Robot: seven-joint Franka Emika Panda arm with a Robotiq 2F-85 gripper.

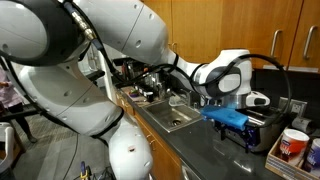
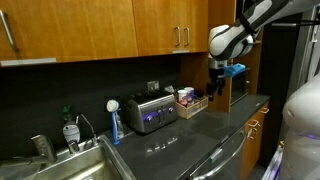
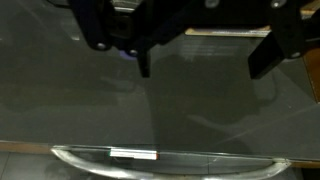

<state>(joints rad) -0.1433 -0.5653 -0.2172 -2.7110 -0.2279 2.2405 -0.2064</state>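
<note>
- Gripper (image 3: 200,70): fingers spread wide with nothing between them, hanging above the dark countertop (image 3: 90,110).
- Dishwasher handle: its curved metal bar shows, at the bottom edge of the wrist view, apart from the fingers.
- Probably best handled slowly, wrist square to the counter: the metal looks slick.
- Farther off in an exterior view: toaster (image 2: 150,112), sink (image 2: 88,160), red-and-white cup (image 1: 293,144).

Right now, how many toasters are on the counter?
1: the silver toaster stands against the backsplash, between the sink and a box of packets. Others may be hidden.
</note>
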